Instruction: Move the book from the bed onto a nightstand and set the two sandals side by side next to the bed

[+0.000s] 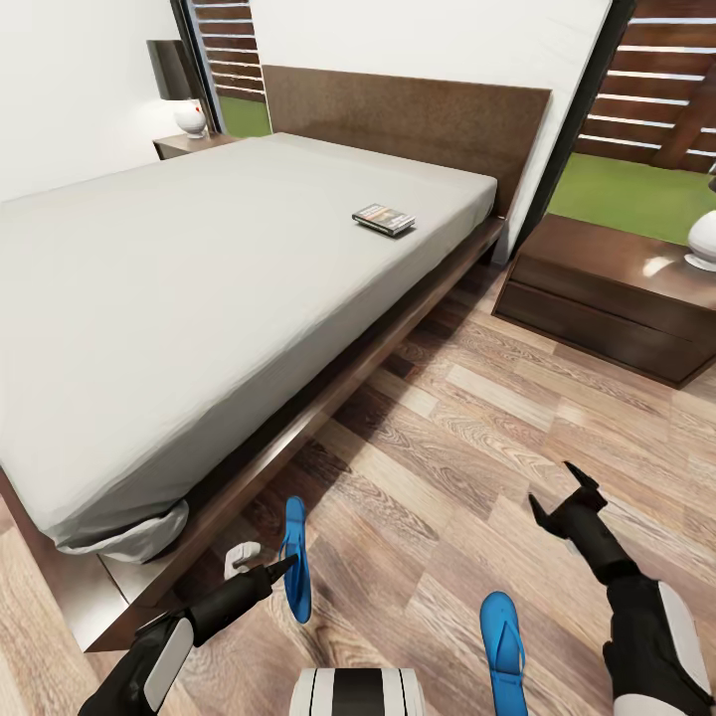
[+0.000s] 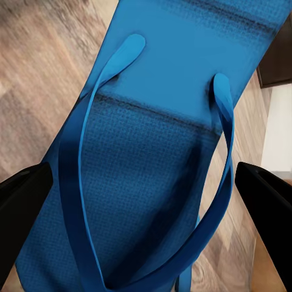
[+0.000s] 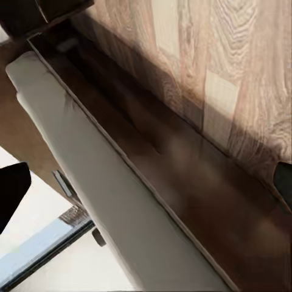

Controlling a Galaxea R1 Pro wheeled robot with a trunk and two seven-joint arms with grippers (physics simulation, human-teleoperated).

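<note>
The book [image 1: 383, 219] lies flat on the off-white mattress of the bed [image 1: 199, 288], near its right edge and the headboard. One blue sandal [image 1: 295, 572] stands on its edge beside the bed frame, and my left gripper [image 1: 282, 569] is shut across its width. In the left wrist view that sandal [image 2: 152, 152] spans the gap between the two black fingers [image 2: 24, 204], straps facing the camera. The other sandal [image 1: 502, 641] lies flat on the floor to the right. My right gripper [image 1: 560, 500] hangs open over the planks, holding nothing. A nightstand [image 1: 607, 298] stands right of the bed.
A second nightstand [image 1: 184, 146] with a white lamp [image 1: 190, 119] sits at the bed's far left. Another white lamp [image 1: 704, 242] stands on the near nightstand. The right wrist view looks along the dark bed frame [image 3: 182, 182], with its fingers [image 3: 12, 188] wide apart. Wood floor lies between bed and nightstand.
</note>
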